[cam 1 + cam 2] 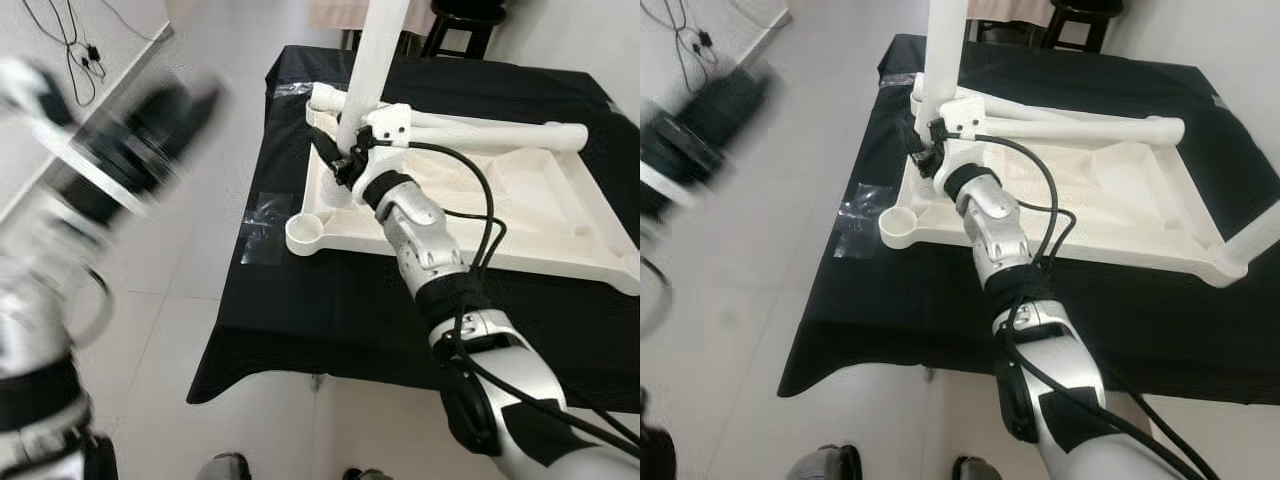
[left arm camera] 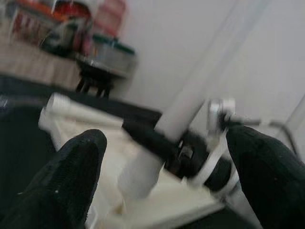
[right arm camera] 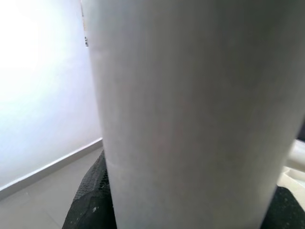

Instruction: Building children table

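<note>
Left arm [image 1: 110, 150] motion-blurred; white leg [image 1: 375, 60] top cut off.

1. A white tabletop [image 1: 520, 215] is laid upside down on a black cloth [image 1: 330, 310], across the centre and right of the frame.
2. A white table leg [image 1: 372, 60] is held upright at the tabletop's upper-left corner and is cut off by the top edge of the frame.
3. The right gripper [image 1: 340, 160] is closed around the lower part of this leg; its silver arm is extended from the lower right.
4. A second white leg [image 1: 490, 130] is laid flat along the far edge of the tabletop.
5. An open round socket [image 1: 306, 234] is seen at the near-left corner.
6. The left gripper [image 1: 160, 120], blurred, is raised at upper left, above the pale floor [image 1: 200, 270].
</note>
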### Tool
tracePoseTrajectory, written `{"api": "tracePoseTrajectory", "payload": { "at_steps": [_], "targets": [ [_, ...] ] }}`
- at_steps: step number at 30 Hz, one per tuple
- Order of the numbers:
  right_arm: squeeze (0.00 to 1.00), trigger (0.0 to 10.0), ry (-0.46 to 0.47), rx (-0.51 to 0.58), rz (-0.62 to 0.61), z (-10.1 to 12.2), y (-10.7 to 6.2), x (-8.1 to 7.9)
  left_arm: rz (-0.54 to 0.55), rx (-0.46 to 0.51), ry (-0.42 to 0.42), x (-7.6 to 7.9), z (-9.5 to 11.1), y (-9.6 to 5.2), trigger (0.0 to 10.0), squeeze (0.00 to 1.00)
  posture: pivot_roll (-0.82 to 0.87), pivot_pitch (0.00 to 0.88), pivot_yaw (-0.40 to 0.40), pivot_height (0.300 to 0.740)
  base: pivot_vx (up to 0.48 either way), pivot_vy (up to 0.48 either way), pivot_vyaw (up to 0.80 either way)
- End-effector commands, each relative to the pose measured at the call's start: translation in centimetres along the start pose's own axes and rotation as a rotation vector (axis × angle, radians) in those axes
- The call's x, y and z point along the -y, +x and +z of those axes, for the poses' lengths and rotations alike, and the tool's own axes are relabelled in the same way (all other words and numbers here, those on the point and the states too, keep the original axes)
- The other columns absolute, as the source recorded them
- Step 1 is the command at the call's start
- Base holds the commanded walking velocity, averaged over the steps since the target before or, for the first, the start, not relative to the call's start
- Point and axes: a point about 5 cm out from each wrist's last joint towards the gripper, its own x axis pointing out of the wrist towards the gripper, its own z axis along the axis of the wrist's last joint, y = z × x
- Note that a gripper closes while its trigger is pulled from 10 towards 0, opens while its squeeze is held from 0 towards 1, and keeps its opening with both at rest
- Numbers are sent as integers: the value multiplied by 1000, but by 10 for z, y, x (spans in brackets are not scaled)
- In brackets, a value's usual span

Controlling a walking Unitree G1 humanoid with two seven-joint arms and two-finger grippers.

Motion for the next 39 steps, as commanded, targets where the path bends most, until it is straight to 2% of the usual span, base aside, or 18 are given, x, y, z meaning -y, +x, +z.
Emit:
{"api": "tracePoseTrajectory", "payload": {
  "at_steps": [1,5,6,8,9,11,14,17,20,23,26,28,29,30,32,34,39],
  "targets": [
    [0,10000,35,20,5,3,3,-3,24,-33,13,7,-7,-5,10000,0,144,271,-109,740,0,0,0],
    [0,10000,82,48,93,5,9,-20,92,-177,65,12,-32,-30,10000,0,171,279,-120,740,0,0,0],
    [0,10000,82,48,93,5,9,-20,92,-177,65,12,-32,-30,10000,0,171,279,-120,740,0,0,0],
    [0,10000,129,65,168,5,9,-30,121,-258,71,18,-48,-47,10000,0,196,282,-140,740,0,0,0],
    [0,10000,146,62,254,5,9,-36,134,-316,90,24,-58,-56,10000,0,198,292,-157,740,0,0,0],
    [0,10000,142,62,369,5,6,-43,147,-375,114,30,-68,-66,10000,0,192,304,-166,740,0,0,0],
    [0,10000,133,69,428,5,3,-44,166,-392,129,32,-72,-70,10000,0,192,306,-169,740,0,0,0],
    [0,10000,137,56,549,3,-7,-36,161,-454,193,42,-86,-73,10000,0,202,331,-169,740,0,0,0],
    [0,10000,102,24,583,-1,-9,-26,140,-509,223,50,-98,-81,10000,0,201,347,-152,740,0,0,0],
    [0,10000,84,19,574,3,-7,-18,146,-513,232,57,-99,-86,10000,0,207,351,-128,740,0,0,0],
    [0,10000,114,58,586,20,-4,-5,190,-483,234,63,-93,-92,10000,0,218,378,-106,740,0,0,0],
    [0,10000,136,82,615,27,-5,-1,190,-482,235,69,-93,-94,10000,0,215,392,-99,740,0,0,0],
    [0,10000,159,90,669,29,-8,1,171,-479,240,77,-93,-95,10000,0,214,415,-88,740,0,0,0],
    [0,10000,159,90,669,29,-8,1,171,-479,240,77,-93,-95,10000,0,214,415,-88,740,0,0,0],
    [0,10000,146,74,715,29,-11,2,143,-474,256,87,-91,-93,10000,0,210,447,-82,740,0,0,0],
    [0,10000,146,74,715,29,-11,2,143,-474,256,87,-91,-93,10000,0,210,447,-82,740,0,0,0],
    [0,10000,110,66,793,31,-12,-4,104,-452,293,113,-89,-93,10000,0,198,482,-86,740,0,0,0]
  ]
}}
